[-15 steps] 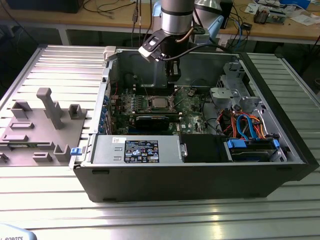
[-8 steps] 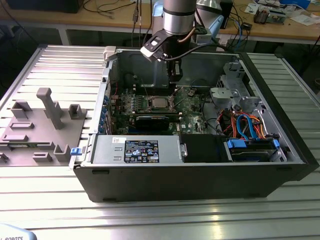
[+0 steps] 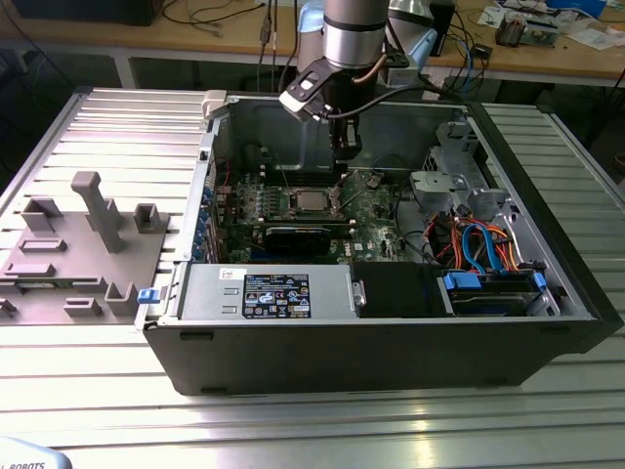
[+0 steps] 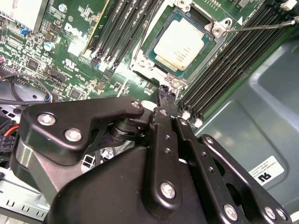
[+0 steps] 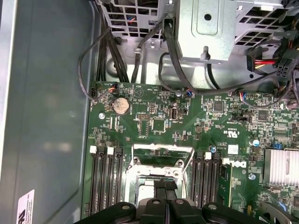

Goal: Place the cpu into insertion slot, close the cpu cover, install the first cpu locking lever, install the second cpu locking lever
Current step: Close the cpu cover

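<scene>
The cpu, a square chip with a dull silver top, lies flat in the insertion slot amid the green motherboard; it also shows in the exterior view as the cpu. In the first wrist view the cpu cover, a silvery frame, looks raised over the socket. A thin wire locking lever sticks out beside the socket. My gripper hangs just above the socket's edge, its black fingers together with nothing seen between them. The exterior view places the gripper over the board, right of the socket.
Long black memory slots flank the socket. A black card lies in front of it. The case's grey wall, a drive cage with black cables, and a power supply hem the board in. A grey fixture stands outside on the exterior view's left.
</scene>
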`<control>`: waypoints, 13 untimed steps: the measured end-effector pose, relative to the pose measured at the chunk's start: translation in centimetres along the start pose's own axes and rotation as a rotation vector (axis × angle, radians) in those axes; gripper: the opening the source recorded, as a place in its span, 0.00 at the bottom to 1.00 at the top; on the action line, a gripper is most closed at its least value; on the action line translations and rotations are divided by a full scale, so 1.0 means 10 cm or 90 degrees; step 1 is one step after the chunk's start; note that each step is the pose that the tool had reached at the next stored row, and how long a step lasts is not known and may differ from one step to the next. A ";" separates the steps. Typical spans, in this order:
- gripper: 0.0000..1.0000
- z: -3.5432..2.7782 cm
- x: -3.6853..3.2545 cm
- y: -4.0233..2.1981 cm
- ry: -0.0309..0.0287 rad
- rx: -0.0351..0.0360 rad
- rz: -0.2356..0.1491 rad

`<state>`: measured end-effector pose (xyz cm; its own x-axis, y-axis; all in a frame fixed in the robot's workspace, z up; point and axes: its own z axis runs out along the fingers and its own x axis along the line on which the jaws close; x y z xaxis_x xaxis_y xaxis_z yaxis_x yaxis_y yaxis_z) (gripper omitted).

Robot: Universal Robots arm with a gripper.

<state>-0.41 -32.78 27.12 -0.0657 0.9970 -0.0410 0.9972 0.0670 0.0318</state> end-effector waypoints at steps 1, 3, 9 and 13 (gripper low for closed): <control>0.11 0.001 0.000 0.004 0.0000 0.0000 0.000; 0.11 0.003 -0.001 0.014 0.0001 0.0000 0.000; 0.11 0.012 -0.003 0.051 0.0001 0.0001 0.000; 0.11 0.018 -0.005 0.081 0.0001 0.0003 0.000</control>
<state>0.41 -32.78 26.97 -0.0658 0.9970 -0.0409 0.9973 0.0671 0.0314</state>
